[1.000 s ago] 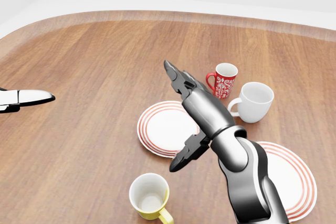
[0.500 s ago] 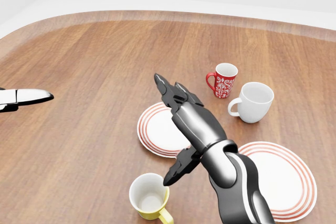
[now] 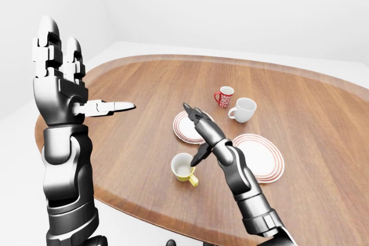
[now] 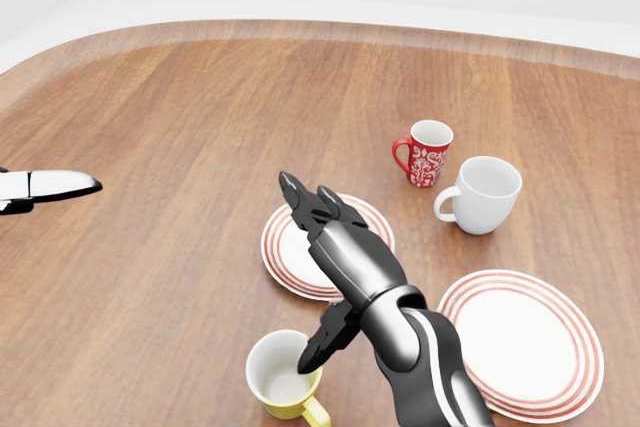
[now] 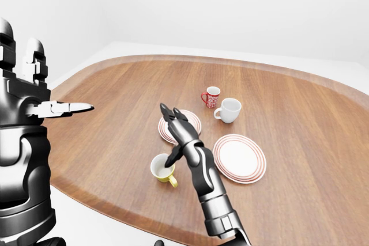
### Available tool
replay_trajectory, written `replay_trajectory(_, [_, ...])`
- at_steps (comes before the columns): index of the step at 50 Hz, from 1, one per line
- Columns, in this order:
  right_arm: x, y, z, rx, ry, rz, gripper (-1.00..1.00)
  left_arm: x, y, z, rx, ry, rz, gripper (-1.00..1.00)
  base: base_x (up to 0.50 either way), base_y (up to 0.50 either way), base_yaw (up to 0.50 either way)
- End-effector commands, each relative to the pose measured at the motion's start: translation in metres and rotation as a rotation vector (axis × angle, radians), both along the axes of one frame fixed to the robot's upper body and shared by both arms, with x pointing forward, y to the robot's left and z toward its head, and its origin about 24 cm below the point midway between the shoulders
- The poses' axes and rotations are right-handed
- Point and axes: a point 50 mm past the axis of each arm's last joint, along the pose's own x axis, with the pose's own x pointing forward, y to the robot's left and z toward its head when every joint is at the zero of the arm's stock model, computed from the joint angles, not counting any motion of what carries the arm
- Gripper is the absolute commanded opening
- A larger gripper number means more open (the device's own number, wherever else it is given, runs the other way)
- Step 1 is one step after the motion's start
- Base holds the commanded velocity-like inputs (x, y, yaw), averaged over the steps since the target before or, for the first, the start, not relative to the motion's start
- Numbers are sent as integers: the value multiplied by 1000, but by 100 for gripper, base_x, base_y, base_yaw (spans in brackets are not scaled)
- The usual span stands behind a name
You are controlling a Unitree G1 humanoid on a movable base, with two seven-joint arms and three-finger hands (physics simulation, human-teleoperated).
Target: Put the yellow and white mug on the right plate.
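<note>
Yellow and white mug (image 4: pixel 285 374) sits upright on the counter (image 4: pixel 180 147), at the bottom of the head view, handle pointing toward the bottom edge. Not lifted, still well short of the right plate (image 4: pixel 524 342), which lies to the mug's right and looks bare.

Right robot hand (image 4: pixel 320 277) is just to the mug's right, released: two fingers splayed up and away over the left plate (image 4: pixel 290 247), thumb (image 4: pixel 322 340) hanging down at the mug's right rim, tip at or just inside the opening. Can't tell if it's touching. Nothing gripped.

Left robot hand (image 3: pixel 60 87) is raised well to the mug's left, fingers straight, empty, not involved.

Step, as I read it: approach/pre-grasp on the mug. Next move needs the hand lower, with the rim wall between thumb and fingers, then close, lift clear, carry right and set down on the right plate. Watch the thumb: nudging the rim sideways could tip the mug.

Red patterned mug (image 4: pixel 427 154) and white mug (image 4: pixel 485 194) sit beyond both plates, out of the path.
</note>
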Motion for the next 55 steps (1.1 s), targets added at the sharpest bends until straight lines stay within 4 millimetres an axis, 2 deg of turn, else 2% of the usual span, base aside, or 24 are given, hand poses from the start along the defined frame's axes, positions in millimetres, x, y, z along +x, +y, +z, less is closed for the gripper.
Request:
replay_trajectory(1, [-5,7,-8,-13,8,17,100,-1,-1,0,2,-4,-3,98,0,0,0])
replay_trajectory(13, [-16,18,-14,-29,4,43,100,-2,0,3,-1,-16,-2,98,0,0,0])
replay_trajectory(17, [-17,20,-22,-33,11,47,100,-3,0,3,-1,-18,-3,98,0,0,0])
replay_trajectory(29, [-18,22,-42,-48,39,49,100,-3,-1,4,-1,-23,-5,98,0,0,0])
replay_trajectory(47, [-22,18,-61,-59,89,18,100,-3,0,4,0,-22,-4,98,0,0,0])
replay_trajectory(55, [-24,18,-64,-63,96,16,100,-3,0,4,0,-20,-4,98,0,0,0])
